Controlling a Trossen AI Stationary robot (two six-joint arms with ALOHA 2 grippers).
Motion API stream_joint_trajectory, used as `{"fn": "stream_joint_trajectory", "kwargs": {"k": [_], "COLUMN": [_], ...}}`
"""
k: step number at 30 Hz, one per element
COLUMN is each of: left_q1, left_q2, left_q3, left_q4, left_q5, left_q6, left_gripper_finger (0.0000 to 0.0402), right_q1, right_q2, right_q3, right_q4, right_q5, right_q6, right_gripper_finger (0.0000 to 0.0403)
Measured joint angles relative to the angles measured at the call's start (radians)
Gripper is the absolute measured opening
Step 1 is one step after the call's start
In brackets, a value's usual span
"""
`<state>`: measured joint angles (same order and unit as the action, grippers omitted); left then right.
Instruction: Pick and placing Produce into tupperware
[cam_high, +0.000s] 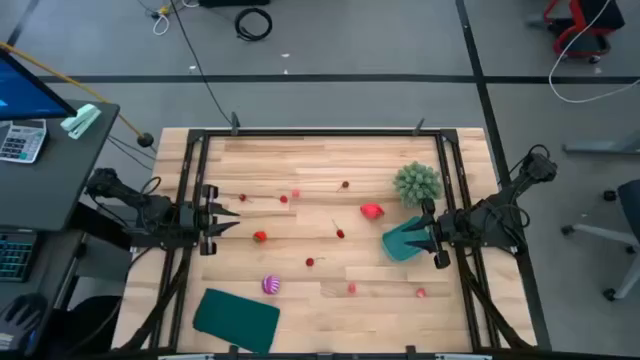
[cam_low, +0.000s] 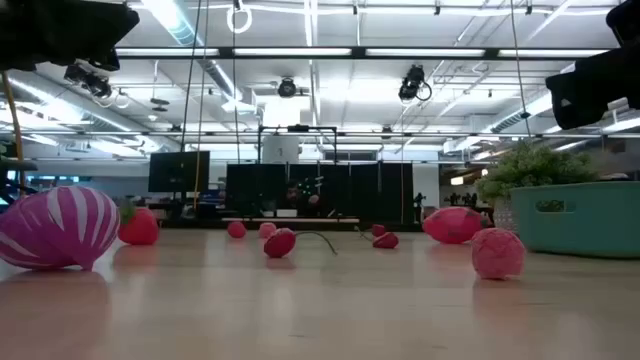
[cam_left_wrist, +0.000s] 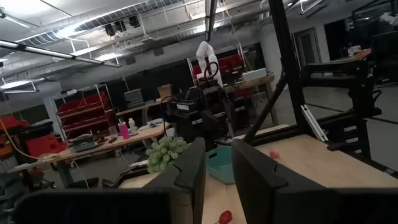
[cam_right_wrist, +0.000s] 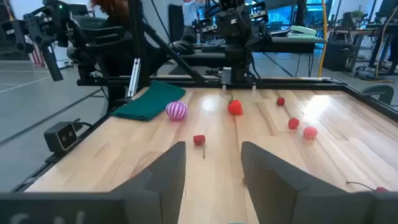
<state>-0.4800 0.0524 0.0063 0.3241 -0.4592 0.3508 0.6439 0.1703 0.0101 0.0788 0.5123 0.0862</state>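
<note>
Small red pieces (cam_high: 340, 234) lie scattered over the wooden table. A bigger red fruit (cam_high: 372, 211) sits near the green bushy clump (cam_high: 417, 183). Another red fruit (cam_high: 260, 236) and the purple-and-pink striped ball (cam_high: 271, 285) lie toward the left. The teal tub (cam_high: 400, 243) rests on its base at the right side. My right gripper (cam_high: 415, 238) hangs open above the tub, raised clear of it in the low view (cam_low: 600, 90). My left gripper (cam_high: 232, 222) is open at the left edge, off the table, pointing toward the red fruit.
A flat dark teal sheet (cam_high: 237, 318) lies at the near left corner. The green clump stands just beyond the tub. Black frame rails (cam_high: 190, 180) run along both side edges. Bare wood shows in the middle between the scattered pieces.
</note>
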Motion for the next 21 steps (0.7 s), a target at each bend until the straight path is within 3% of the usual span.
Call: {"fn": "stream_joint_trajectory", "kwargs": {"k": [21], "left_q1": [0.000], "left_q2": [0.000], "left_q3": [0.000], "left_q4": [0.000], "left_q5": [0.000], "left_q6": [0.000], "left_gripper_finger": [0.0085], "right_q1": [0.000], "right_q2": [0.000], "right_q3": [0.000], "right_q4": [0.000], "right_q5": [0.000], "right_q6": [0.000], "right_gripper_finger": [0.0164]}}
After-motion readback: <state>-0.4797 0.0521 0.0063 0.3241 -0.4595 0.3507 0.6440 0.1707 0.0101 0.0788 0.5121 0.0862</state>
